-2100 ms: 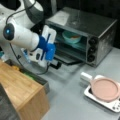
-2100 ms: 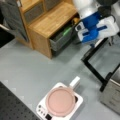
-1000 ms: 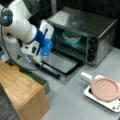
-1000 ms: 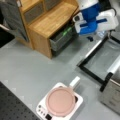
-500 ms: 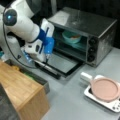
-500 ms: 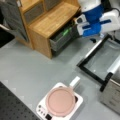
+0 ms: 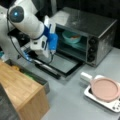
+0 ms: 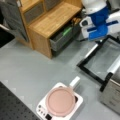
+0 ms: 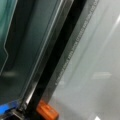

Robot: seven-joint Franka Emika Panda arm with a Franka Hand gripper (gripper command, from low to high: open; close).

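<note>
My gripper (image 7: 51,55) hangs on the blue and white wrist just above the toaster oven's open glass door (image 7: 58,63), close to the oven's mouth, and nothing shows between its fingers. In a front view the same gripper (image 8: 98,41) sits over the door (image 8: 103,58) at its far edge. The silver toaster oven (image 7: 90,27) holds a teal bowl (image 7: 71,37) on a teal tray inside. The wrist view looks down on the door's black frame (image 9: 62,57) and its glass, with an orange part (image 9: 47,111) at the bottom edge.
A pink pan (image 7: 104,89) (image 8: 60,100) with a white handle rests on a white cooker (image 7: 110,102) at a front view's right. A wooden cabinet (image 7: 21,92) (image 8: 51,18) with an open drawer (image 8: 63,37) stands beside the oven door.
The arm has carried the gripper from beside the door's handle edge up and toward the oven's mouth. The door lies flat and open.
</note>
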